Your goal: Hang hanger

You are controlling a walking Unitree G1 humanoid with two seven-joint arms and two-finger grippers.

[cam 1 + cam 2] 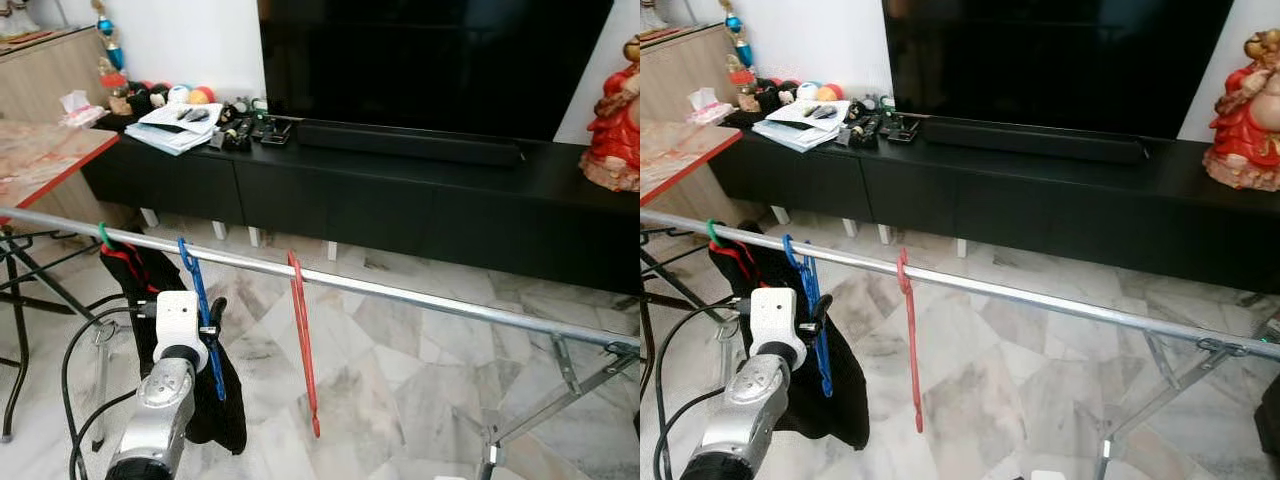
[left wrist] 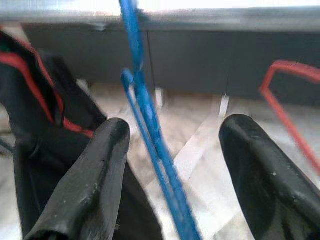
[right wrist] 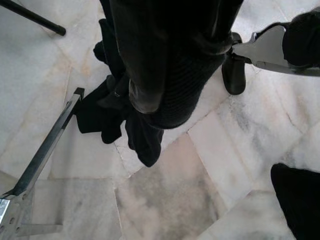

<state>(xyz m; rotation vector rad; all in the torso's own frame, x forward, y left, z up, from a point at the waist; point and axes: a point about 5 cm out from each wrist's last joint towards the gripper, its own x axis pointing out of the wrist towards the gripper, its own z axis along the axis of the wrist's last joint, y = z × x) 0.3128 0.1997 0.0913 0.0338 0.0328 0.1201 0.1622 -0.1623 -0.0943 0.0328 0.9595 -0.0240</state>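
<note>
Hanging step: blue hanger [image 1: 203, 318] hooked over the rail [image 1: 420, 296], lower left of frame.
Left gripper [image 2: 170, 175]: fingers spread either side of it, not pinching.
Next: likely withdraw without snagging.

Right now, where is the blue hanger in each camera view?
Left eye view: blue hanger hangs from the silver rail, left of the red hanger, beside the left gripper.
Right eye view: same spot, lower left.
Left wrist view: centre, between the open fingers.
Right wrist view: not in it.
Shared landmark: the silver rail.
</note>
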